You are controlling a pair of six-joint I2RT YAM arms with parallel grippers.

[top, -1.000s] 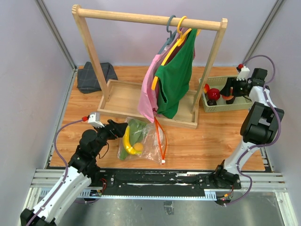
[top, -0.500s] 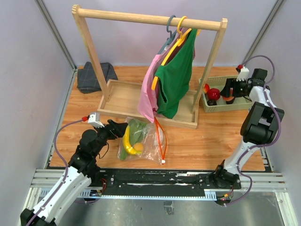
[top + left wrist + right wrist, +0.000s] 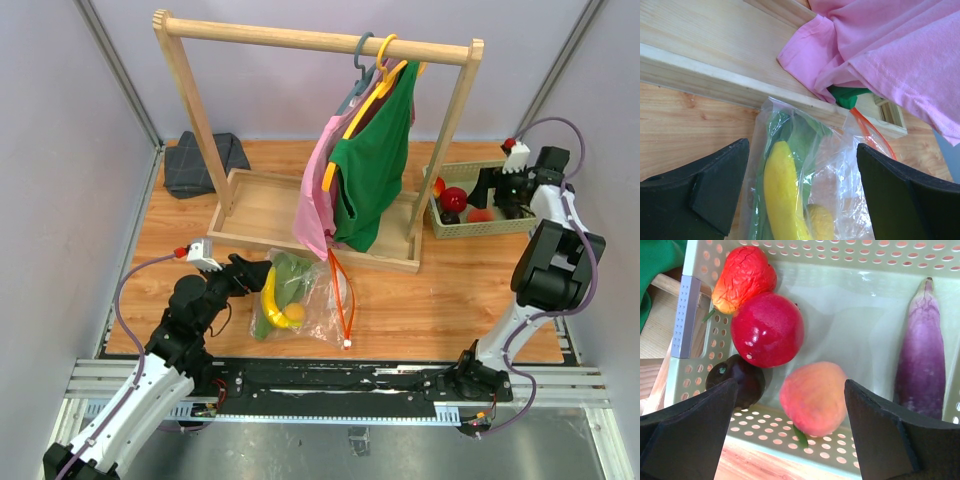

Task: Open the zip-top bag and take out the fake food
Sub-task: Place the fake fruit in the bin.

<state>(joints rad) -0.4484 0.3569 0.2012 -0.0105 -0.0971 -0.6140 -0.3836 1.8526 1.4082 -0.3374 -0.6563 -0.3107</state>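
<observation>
The zip-top bag (image 3: 312, 300) lies flat on the table in front of the rack, its orange-red zip strip (image 3: 340, 290) on the right side. Inside it I see fake food: a yellow banana (image 3: 782, 195), green leafy pieces (image 3: 802, 135) and a small yellow fruit (image 3: 821, 222). My left gripper (image 3: 802, 150) is open, well above the bag's left end, its fingers apart on either side of the banana. My right gripper (image 3: 790, 385) hangs open over the pale green basket (image 3: 860, 320). A peach (image 3: 812, 397) lies free between its fingers, beside a red round fruit (image 3: 767, 330) and a purple eggplant (image 3: 920, 360).
A wooden rack (image 3: 310, 40) with a pink garment (image 3: 315, 200) and a green shirt (image 3: 375, 170) stands on a wooden tray (image 3: 265, 215) just behind the bag. The basket (image 3: 500, 226) sits far right. A dark folded cloth (image 3: 200, 162) lies back left.
My right gripper's jaws have spread wider over the basket and the peach now rests on the basket floor. The left arm and the bag have not moved.
</observation>
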